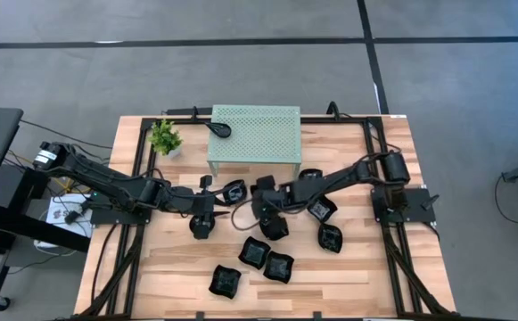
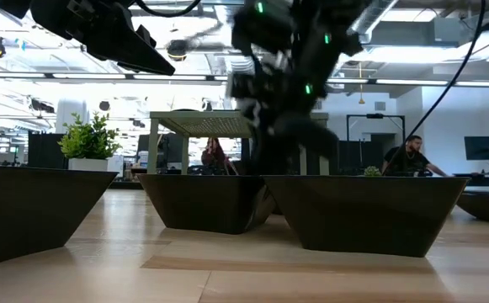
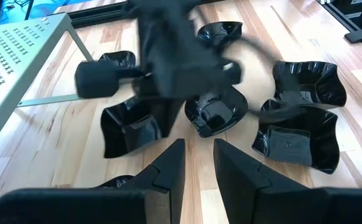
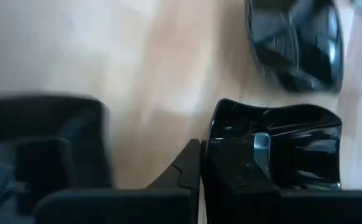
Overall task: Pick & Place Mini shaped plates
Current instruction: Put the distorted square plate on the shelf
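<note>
Several black mini plates with wavy rims lie on the wooden table [image 1: 178, 267], among them three near the near edge [image 1: 254, 254] [image 1: 278, 266] [image 1: 225, 281]. A small black spoon-like object [image 1: 219, 129] sits on the green perforated stand [image 1: 254, 134]. My right gripper [image 1: 263, 211] reaches in from the right to the middle of the cluster and is shut on a plate [image 4: 274, 152]. My left gripper [image 1: 201, 225] hovers left of the cluster. Its fingers [image 3: 200, 163] are open, hold nothing and point at the plates [image 3: 215, 113]. My right gripper holds the mini plate by its rim [image 4: 210, 146], one finger [image 4: 190, 168] outside the wall and the other inside the bowl. The fingers slant down from the table's right side. Whether the plate is lifted clear, I cannot tell.
A small potted plant [image 1: 165, 136] stands at the far left by the stand. More plates lie right of the right gripper [image 1: 324, 209] [image 1: 330, 238] and along the stand's front [image 1: 232, 192] [image 1: 310, 176]. Bare wood shows at the near left and near right. People sit in the room behind [image 2: 408, 156].
</note>
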`<state>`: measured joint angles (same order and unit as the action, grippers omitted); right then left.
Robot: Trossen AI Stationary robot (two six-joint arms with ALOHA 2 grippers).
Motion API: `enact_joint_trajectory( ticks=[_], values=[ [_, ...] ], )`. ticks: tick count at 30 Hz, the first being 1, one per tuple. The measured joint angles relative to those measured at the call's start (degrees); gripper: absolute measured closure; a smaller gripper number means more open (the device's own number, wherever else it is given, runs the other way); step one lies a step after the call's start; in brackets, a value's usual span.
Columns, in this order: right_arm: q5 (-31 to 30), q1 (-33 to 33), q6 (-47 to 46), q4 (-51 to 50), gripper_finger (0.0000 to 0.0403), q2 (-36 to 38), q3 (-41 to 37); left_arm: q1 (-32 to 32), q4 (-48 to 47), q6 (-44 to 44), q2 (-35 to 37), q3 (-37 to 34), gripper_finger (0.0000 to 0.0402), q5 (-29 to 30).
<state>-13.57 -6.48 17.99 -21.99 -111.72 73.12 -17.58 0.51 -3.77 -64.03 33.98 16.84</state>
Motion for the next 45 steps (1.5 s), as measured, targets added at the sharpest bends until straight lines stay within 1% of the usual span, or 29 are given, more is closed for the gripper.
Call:
enact_joint_trajectory(
  ticks=[2, 4, 7, 10, 14, 17, 19, 21, 23, 25, 27, 30, 34, 40, 45],
  values=[
    [-1.6, -1.7, -1.6, -3.6, 0.0396, 0.0, 3.4, 0.0, 0.0, 0.0, 0.0, 0.0, 0.0316, 0.0],
    [-4.5, -3.4, -3.7, -7.8, 0.0397, 0.0, 7.1, 0.0, 0.0, 0.0, 0.0, 0.0, 0.0316, 0.0],
    [-9.8, -5.3, -4.6, -15.0, 0.0401, 0.0, 12.4, 0.0, 0.3, 0.0, 0.0, 0.0, 0.0316, 0.0],
    [-15.6, -5.9, -4.0, -20.0, 0.0398, 0.0, 17.7, 0.0, 1.1, 0.0, 0.0, 0.0, 0.0316, 0.0],
    [-18.2, -4.9, -3.4, -27.9, 0.0399, 0.0, 25.1, -0.2, 1.6, 0.0, 0.0, 0.0, 0.0316, 0.0],
    [-18.1, -2.4, -0.3, -29.1, 0.0401, 0.0, 29.3, -0.7, 3.7, 0.0, 0.0, 0.0, 0.0316, 0.0],
    [-17.5, 0.0, 2.1, -28.8, 0.0399, 0.0, 31.4, -1.3, 4.2, 0.0, 0.0, 0.0, 0.0316, 0.1],
    [-15.4, 3.3, 3.9, -28.1, 0.0399, 0.1, 32.5, -1.7, 4.2, 0.0, 0.0, 0.0, 0.0316, 0.0],
    [-10.4, 6.9, 4.6, -27.1, 0.0401, 0.1, 32.6, -2.0, 4.2, 0.0, 0.0, 0.0, 0.0316, 0.1],
    [-3.7, 10.6, 5.2, -26.2, 0.0401, 0.1, 32.6, -2.0, 4.2, 0.0, 0.0, 0.0, 0.0316, 0.1],
    [0.6, 13.8, 6.3, -25.4, 0.0401, -0.1, 32.6, -2.0, 4.2, -0.2, 0.0, 0.0, 0.0316, 0.1],
    [1.5, 17.4, 6.6, -24.7, 0.04, -0.8, 32.6, -2.0, 4.2, -0.3, 0.0, 0.0, 0.0316, 0.1],
    [2.5, 20.0, 7.8, -23.8, 0.04, -0.8, 32.6, -2.0, 4.3, -0.5, 0.0, 0.0, 0.0316, 0.1],
    [10.7, 21.5, 9.4, -22.3, 0.04, -0.9, 32.6, -2.0, 4.5, -0.5, 0.0, 0.0, 0.0316, 0.0],
    [10.7, 22.0, 7.4, -22.3, 0.04, -2.2, 32.5, -2.0, 4.7, -0.5, 0.0, 0.0, 0.0316, 0.0]
  ],
)
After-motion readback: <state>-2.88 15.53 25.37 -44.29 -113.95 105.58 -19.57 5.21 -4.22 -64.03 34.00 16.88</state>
